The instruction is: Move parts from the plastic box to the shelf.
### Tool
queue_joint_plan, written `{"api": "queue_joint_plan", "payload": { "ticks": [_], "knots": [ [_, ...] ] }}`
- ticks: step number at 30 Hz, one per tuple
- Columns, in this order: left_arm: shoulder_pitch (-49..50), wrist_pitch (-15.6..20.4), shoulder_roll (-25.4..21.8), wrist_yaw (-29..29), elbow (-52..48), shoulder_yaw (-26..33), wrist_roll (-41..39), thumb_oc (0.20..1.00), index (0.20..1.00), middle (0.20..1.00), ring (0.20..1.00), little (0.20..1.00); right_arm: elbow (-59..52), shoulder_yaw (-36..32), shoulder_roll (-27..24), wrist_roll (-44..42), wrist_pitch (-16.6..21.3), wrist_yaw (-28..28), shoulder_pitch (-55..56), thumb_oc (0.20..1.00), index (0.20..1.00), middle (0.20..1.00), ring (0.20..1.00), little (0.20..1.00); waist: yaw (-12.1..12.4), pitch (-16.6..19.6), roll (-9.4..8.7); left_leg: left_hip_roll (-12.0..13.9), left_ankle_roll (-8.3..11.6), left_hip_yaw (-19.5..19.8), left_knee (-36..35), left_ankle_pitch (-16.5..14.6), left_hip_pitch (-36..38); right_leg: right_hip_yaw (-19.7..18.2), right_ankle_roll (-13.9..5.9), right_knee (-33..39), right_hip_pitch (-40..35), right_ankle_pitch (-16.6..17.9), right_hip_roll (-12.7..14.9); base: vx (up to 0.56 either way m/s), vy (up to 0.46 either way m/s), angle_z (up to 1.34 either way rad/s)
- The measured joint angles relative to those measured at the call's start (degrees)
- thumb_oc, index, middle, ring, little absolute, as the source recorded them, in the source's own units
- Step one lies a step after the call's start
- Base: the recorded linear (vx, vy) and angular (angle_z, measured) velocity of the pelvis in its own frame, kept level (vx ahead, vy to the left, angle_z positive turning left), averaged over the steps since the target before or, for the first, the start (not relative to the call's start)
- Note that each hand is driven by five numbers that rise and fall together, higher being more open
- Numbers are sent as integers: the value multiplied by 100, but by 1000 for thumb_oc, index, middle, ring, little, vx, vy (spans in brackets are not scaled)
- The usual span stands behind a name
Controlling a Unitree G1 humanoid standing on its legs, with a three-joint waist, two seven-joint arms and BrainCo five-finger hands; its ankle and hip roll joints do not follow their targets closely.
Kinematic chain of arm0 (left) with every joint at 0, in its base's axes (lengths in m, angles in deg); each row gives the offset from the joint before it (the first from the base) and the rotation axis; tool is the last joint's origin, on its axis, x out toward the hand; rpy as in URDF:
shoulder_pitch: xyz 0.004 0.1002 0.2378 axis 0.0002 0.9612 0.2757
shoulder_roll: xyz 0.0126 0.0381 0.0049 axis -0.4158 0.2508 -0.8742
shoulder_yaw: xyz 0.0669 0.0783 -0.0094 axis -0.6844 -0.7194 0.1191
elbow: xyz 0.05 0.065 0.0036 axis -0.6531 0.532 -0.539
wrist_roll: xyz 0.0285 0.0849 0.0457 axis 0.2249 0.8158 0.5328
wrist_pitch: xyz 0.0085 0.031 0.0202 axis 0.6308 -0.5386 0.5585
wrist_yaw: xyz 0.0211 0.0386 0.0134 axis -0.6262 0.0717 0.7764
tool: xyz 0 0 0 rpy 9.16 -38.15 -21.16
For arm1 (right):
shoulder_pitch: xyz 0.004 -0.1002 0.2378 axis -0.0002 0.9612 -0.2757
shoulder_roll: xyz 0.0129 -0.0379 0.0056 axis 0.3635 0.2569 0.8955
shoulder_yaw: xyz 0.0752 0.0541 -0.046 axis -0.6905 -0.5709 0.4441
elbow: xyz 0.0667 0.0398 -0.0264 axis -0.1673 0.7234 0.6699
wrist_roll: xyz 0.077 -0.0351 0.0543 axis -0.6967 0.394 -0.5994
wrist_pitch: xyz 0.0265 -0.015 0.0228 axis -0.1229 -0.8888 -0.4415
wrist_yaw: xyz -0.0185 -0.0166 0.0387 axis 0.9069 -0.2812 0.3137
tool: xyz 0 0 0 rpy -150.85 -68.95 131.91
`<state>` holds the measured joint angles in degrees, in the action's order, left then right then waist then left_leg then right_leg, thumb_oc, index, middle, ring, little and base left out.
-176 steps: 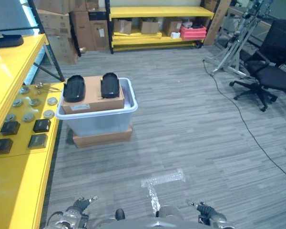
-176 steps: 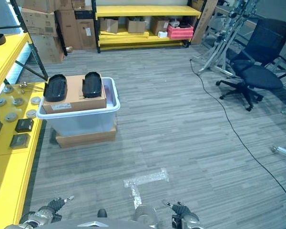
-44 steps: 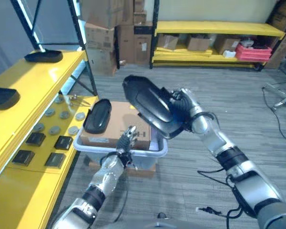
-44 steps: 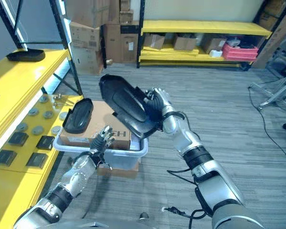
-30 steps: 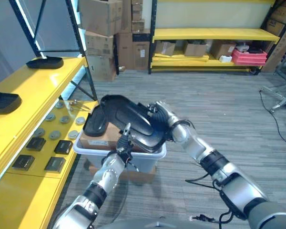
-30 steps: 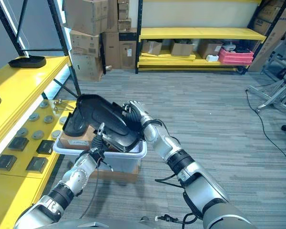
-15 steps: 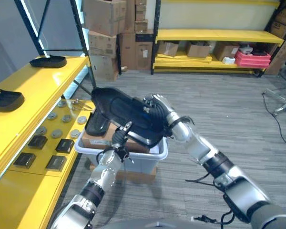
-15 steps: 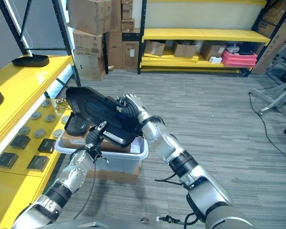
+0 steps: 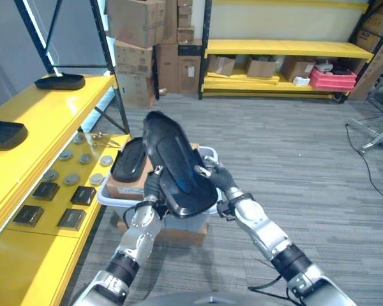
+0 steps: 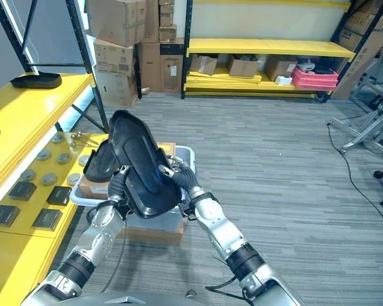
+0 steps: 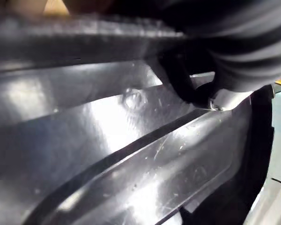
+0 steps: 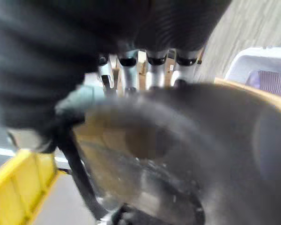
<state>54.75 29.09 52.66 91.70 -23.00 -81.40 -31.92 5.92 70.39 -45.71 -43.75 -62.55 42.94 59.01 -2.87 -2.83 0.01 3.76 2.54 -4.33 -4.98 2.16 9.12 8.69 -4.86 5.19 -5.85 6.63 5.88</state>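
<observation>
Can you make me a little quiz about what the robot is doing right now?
1. True or false: the big part is lying on the floor.
2. Which hands hold it? A: left hand alone. B: right hand alone. C: both.
3. Fill in: the second part rests on cardboard inside the plastic ___.

Key: 1 false, it is held up above the box. 2 C. 3 box.
</observation>
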Motion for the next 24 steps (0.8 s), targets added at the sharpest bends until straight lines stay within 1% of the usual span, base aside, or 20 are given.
{"api": "queue_joint_plan", "payload": {
  "ticks": [1, 2, 3, 4, 5, 6, 7, 8, 9, 12, 13, 14, 15, 17, 18, 19, 21, 22, 23, 24],
  "knots": [
    [62, 26, -32, -80, -134, 3, 203, 200, 200, 200, 200, 200, -9, -222, 123, -202, 195, -102, 252, 1000, 1000, 1000, 1000, 1000, -6, -19, 38, 1, 0, 23, 0, -25, 5, 8, -5, 1, -22, -13, -2, 7, -25, 5],
    [159, 98, 6, -70, -154, 279, 228, 200, 200, 200, 200, 200, -6, -666, 351, -557, 392, -106, 597, 1000, 1000, 1000, 1000, 1000, -35, -46, 100, 0, 3, 43, 0, -31, 2, 24, -10, 2, -26, -28, -1, 5, -34, 5],
    [206, 156, 0, 5, -154, 586, 234, 200, 200, 200, 200, 200, 16, -906, 390, -736, 474, -69, 782, 1000, 1000, 1000, 1000, 1000, -60, -68, 137, 2, 3, 49, 0, -32, -2, 35, -7, 2, -27, -35, -3, 5, -38, 7],
    [277, 178, -92, 163, -154, 1180, 240, 200, 200, 200, 200, 200, 277, -1392, 304, -923, 595, -32, 1186, 1000, 1000, 1000, 1000, 1000, -104, -99, 183, 12, 6, 71, 0, -35, -17, 62, -21, 2, -26, -38, -8, -12, -61, 20],
    [442, 250, -330, 201, -194, 1631, 253, 200, 200, 200, 200, 200, 1020, -2054, 114, -943, 662, 5, 1538, 1000, 1000, 1000, 1000, 1000, -92, -105, 192, 17, 27, 130, 0, -34, -6, 146, -36, 2, -85, -73, -13, -15, -43, 22],
    [530, 271, -457, 202, -235, 1843, 276, 200, 200, 200, 200, 200, 1698, -2285, -20, -813, 657, 190, 1580, 1000, 1000, 1000, 1000, 1000, -47, -118, 199, 19, 48, 155, 0, -21, -16, 167, -32, 2, -90, -78, -15, -30, -52, 23],
    [624, 289, -644, 195, -409, 1961, 378, 200, 200, 200, 200, 200, 2883, -2547, -241, -576, 517, 327, 1568, 1000, 1000, 1000, 1000, 1000, 9, -175, 187, 15, 55, 201, 15, -29, -25, 178, -24, 1, -99, -79, -12, -13, -21, 18],
    [643, 314, -795, 198, -486, 2060, 474, 200, 200, 200, 200, 200, 3218, -2634, -374, -536, 392, 489, 1637, 1000, 1000, 1000, 1000, 1000, 77, -206, 198, 6, 57, 264, 1, -26, -73, 239, -24, 2, -91, -81, -4, -15, -26, 25],
    [644, 344, -850, 196, -574, 2092, 537, 200, 200, 200, 200, 200, 3659, -2619, -438, -371, 361, 540, 1621, 1000, 1000, 1000, 1000, 1000, 80, -213, 185, 6, 62, 288, 4, -21, -91, 298, -24, 0, -78, -81, -2, -9, -16, 25],
    [676, 418, -973, 128, -819, 2092, 735, 200, 200, 200, 200, 200, 4204, -2385, -377, -10, 360, 577, 1535, 1000, 1000, 1000, 1000, 1000, 196, -240, 158, 15, 71, 344, 32, 1, -113, 360, -23, 2, -103, -78, -7, -5, -32, 9],
    [737, 418, -988, 41, -956, 2092, 836, 200, 200, 200, 200, 200, 4657, -2285, -321, 153, 383, 545, 1418, 1000, 1000, 1000, 1000, 1000, 199, -250, 144, 14, 74, 405, 31, 2, -111, 419, -29, 3, -136, -87, -5, 27, -48, 33],
    [902, 424, -1032, -176, -1338, 2064, 1086, 200, 200, 200, 200, 200, 5632, -2192, -147, 357, 234, 469, 1223, 1000, 1000, 1000, 1000, 1000, 287, -269, 111, 11, 82, 501, 25, 6, -98, 505, -40, 2, -214, -149, -3, 26, -37, 33],
    [1020, 437, -1078, -221, -1516, 2074, 1161, 200, 200, 200, 200, 200, 5884, -2189, -67, 445, 167, 404, 1206, 1000, 1000, 1000, 1000, 1000, 343, -270, 105, 11, 85, 527, 30, 2, -97, 511, -45, 2, -216, -183, -4, 35, -68, 29],
    [1270, 460, -1148, -303, -1793, 2256, 1313, 200, 200, 200, 200, 200, 6195, -2124, 58, 610, 76, 283, 1235, 1000, 1000, 1000, 1000, 1000, 510, -299, 164, 13, 91, 585, 35, 0, -117, 551, -68, 2, -233, -211, -7, 6, -66, 11],
    [1468, 495, -1246, -330, -1897, 2505, 1549, 200, 200, 200, 200, 200, 6549, -1996, 165, 779, 7, 144, 1255, 1000, 1000, 1000, 1000, 1000, 519, -318, 170, 12, 95, 611, 37, 1, -62, 610, -57, 2, -263, -227, -6, -23, -83, 20],
    [1521, 497, -1258, -317, -1898, 2632, 1657, 200, 200, 200, 200, 200, 6627, -1944, 215, 922, -57, 101, 1306, 1000, 1000, 1000, 1000, 1000, 608, -334, 203, 12, 107, 659, 38, 12, -93, 645, -55, 3, -311, -232, -10, -24, -83, 22],
    [1698, 508, -1250, -318, -2036, 2877, 1827, 200, 200, 200, 200, 200, 6934, -1597, 254, 1391, -130, -1, 1305, 1000, 1000, 1000, 1000, 1000, 741, -353, 188, 12, 134, 789, 39, 31, -86, 749, -69, 3, -354, -276, -12, -49, -60, 29],
    [1747, 512, -1252, -313, -2086, 2932, 1871, 200, 200, 200, 200, 200, 6985, -1600, 268, 1486, -133, -42, 1327, 1000, 1000, 1000, 1000, 1000, 818, -376, 201, 9, 139, 861, 39, 48, -83, 826, -73, 0, -406, -294, -20, -88, -59, 45],
    [1798, 513, -1240, -292, -2114, 2926, 1942, 200, 200, 200, 200, 200, 6993, -1611, 281, 1614, -140, -25, 1354, 1000, 1000, 1000, 1000, 1000, 983, -427, 259, -32, 170, 1000, 119, 76, -187, 972, -98, -36, -448, -315, -77, -128, -44, 70],
    [1716, 513, -1175, -298, -2248, 2859, 2095, 200, 200, 200, 200, 200, 7061, -1626, 341, 1667, -206, -22, 1374, 1000, 1000, 1000, 1000, 1000, 1126, -434, 154, -97, 194, 1240, 382, 78, -452, 1112, -100, -33, -431, -328, -59, -178, -10, 151]
  ]
}}
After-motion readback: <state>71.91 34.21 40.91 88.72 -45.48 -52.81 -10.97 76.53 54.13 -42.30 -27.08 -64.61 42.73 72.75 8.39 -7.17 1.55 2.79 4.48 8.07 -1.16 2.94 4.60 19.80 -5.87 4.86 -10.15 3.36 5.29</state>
